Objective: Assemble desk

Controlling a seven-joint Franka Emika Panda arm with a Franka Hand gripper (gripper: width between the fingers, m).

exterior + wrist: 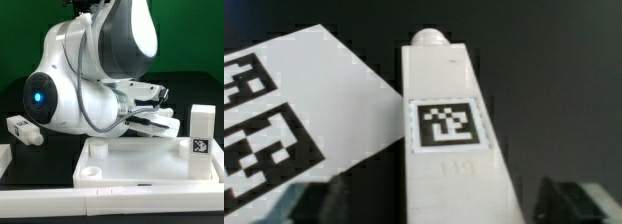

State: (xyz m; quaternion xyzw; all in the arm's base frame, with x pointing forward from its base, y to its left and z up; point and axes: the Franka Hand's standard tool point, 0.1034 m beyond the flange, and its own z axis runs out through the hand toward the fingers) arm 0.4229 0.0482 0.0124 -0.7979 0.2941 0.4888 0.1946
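In the wrist view a white square desk leg [446, 120] with a black-and-white tag and a rounded peg end lies on the dark table. My gripper [450, 205] straddles it, open. One dark finger [310, 203] stands on each side, with a gap between the leg and both of them. The desk's large flat white panel [130, 168], with a raised rim and round corner sockets, lies at the front of the exterior view. A second leg [201, 132] stands upright at the panel's corner on the exterior view's right. A third leg [22, 128] lies on the exterior view's left.
The marker board [287, 115] lies close beside the straddled leg in the wrist view. The arm's white bulk [90, 85] fills the middle of the exterior view. It hides the leg under the fingers.
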